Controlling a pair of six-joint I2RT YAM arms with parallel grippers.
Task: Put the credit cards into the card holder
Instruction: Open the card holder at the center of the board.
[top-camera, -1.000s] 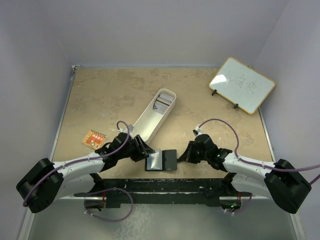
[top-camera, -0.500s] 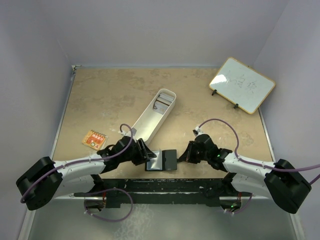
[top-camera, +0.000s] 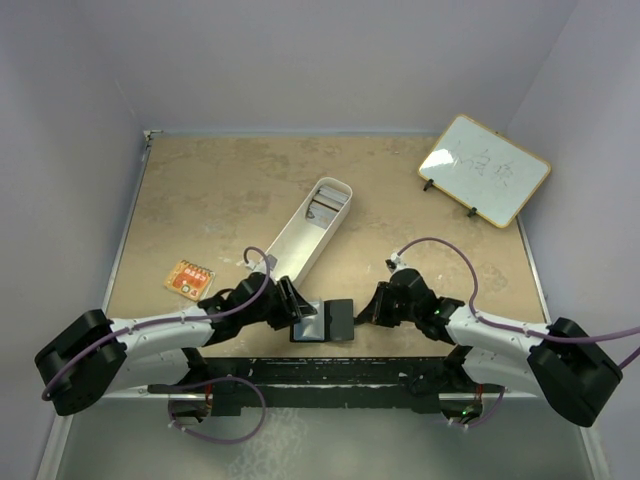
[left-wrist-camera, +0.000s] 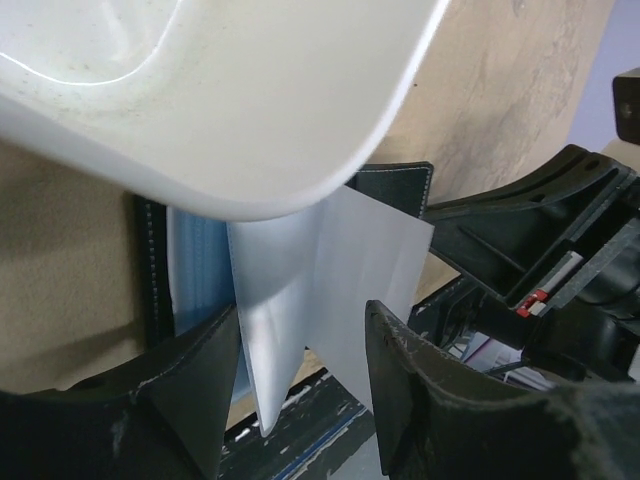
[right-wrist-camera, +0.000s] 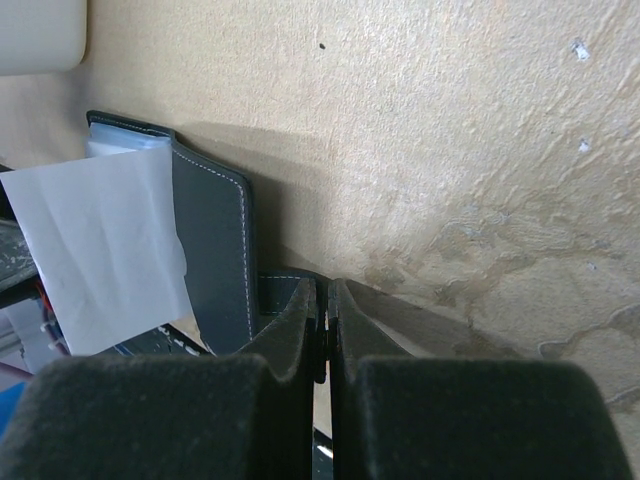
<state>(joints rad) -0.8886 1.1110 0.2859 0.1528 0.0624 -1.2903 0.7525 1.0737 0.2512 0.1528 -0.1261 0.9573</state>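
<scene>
Item: plastic page of the card (left-wrist-camera: 330, 270) holder, thin, floppy, slick; I'd take it by its edges. Location: slanted over the open holder (top-camera: 338, 320) at the tabletop's (top-camera: 220, 190) near edge, between the half-spread fingers of my left pincer (left-wrist-camera: 300, 345); grip uncertain. Right pincer (right-wrist-camera: 323, 292): closed, apparently pinching the holder's tab (right-wrist-camera: 282, 280).

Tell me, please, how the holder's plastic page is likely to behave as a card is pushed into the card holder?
The plastic page looks thin and bent in the left gripper, so it is probably floppy and light. Its glossy face suggests it may slip. The card holder, pinched at its tab by the right gripper, should probably stay put.
</scene>
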